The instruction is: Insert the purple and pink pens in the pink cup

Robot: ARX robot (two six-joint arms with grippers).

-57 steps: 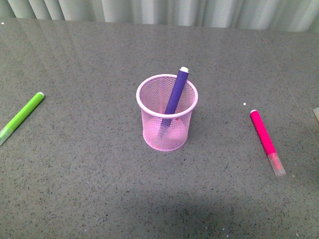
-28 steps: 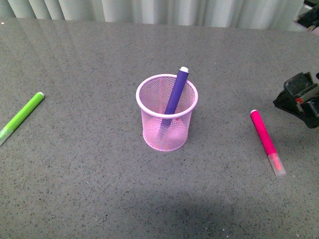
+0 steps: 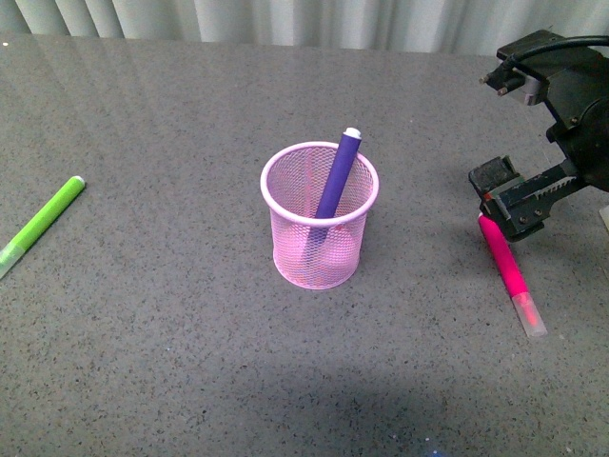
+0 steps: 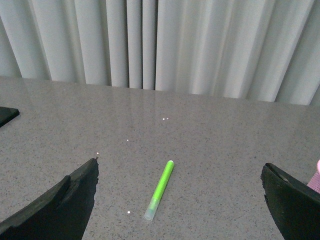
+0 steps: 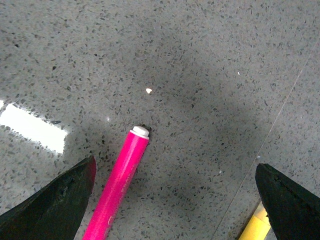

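Pink cup [image 3: 297,249] stands upright near the middle of the grey surface [image 3: 171,333]. Purple pen [image 3: 337,179] is already in it, leaning twd the far-right side of the rim, white end tip up & sticking out above the rim. Pink pen [image 3: 501,257] isn't in the cup: it lies flat on the surface well to the right, clear cap twd the robot, white tip away.

Right gripper [image 3: 511,195] hangs just over the pink pen's far end, empty, spread wide. In the right wrist view the pen [image 5: 119,187] has its white tip btwn the two dark fingers [image 5: 55,205], closer to one, touched by neither. A small white speck [image 5: 148,90] sits on the surface just past the tip. A yellow bit [image 5: 254,227] shows at the view's edge by the other finger; can't tell what it is.

Left gripper [image 4: 180,200] isn't in the front view. Its wrist view shows it spread wide, holding nothing, above the surface. Lime-green marker [image 3: 43,221] lies flat at far left, well apart from the cup, clear cap twd the robot. Pale curtain [image 4: 160,45] hangs behind the far edge.
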